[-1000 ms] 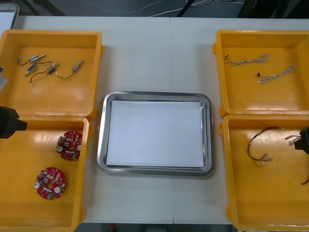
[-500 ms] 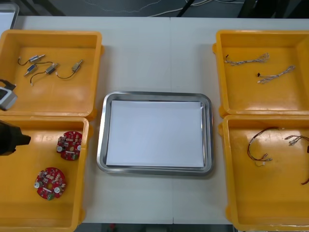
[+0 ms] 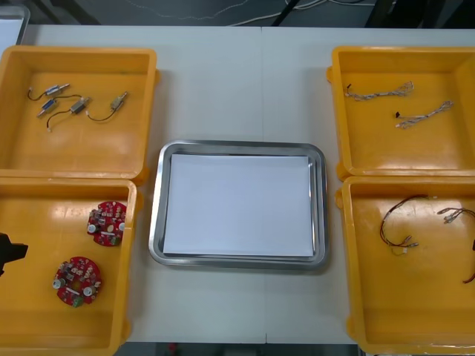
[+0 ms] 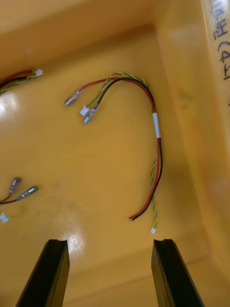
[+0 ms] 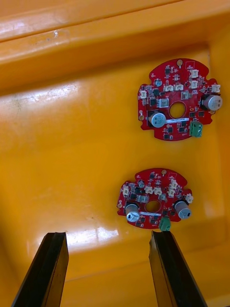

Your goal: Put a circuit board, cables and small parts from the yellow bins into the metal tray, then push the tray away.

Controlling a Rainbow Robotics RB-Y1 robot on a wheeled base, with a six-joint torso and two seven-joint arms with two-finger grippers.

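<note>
Left gripper (image 5: 108, 235) over a circuit board (image 5: 148, 192), right gripper (image 4: 110, 242) over a seemingly red-black-green cable (image 4: 156, 127), both jaws apart.

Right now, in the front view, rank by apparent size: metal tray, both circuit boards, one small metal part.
1. metal tray
2. nearer circuit board and farther circuit board: nearly alike; nearer looks slightly bigger, perhaps just camera nearness
3. small metal part

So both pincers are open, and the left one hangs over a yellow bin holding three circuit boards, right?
No: the yellow bin holds two circuit boards, not three, as the left wrist view shows. Both the left pincer and the right pincer are open, the left over that bin.
</note>
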